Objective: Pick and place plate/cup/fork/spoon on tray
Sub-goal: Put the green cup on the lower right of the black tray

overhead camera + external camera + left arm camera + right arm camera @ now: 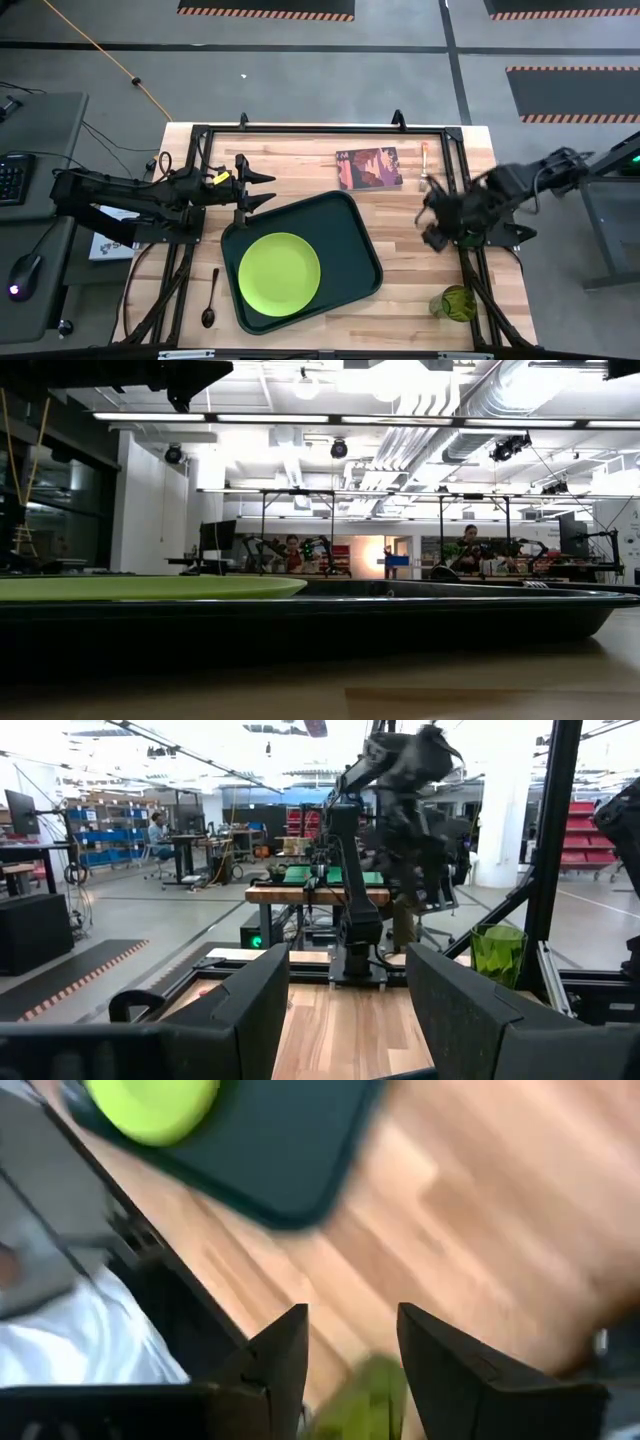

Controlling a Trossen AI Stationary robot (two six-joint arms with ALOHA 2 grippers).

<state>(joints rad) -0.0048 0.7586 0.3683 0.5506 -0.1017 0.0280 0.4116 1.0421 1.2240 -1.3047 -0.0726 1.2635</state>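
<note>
The lime-green plate (279, 271) lies flat on the dark-green tray (345, 230) at the table's middle; both also show in the low view, the plate (150, 588) on the tray (400, 615). The dark spoon (210, 298) lies on the table left of the tray. The green cup (455, 303) stands upright near the front right edge. The orange-handled fork (425, 165) lies at the far right. My left gripper (258, 188) is open and empty by the tray's far left corner. My right gripper (435, 225) is open and empty above the table, right of the tray and farther back than the cup (365, 1390).
A small reddish book (369, 167) lies beyond the tray, left of the fork. Dark frame rails (460, 190) run along the table's sides. Bare wood shows between the tray and the cup. People sit at benches in the room behind.
</note>
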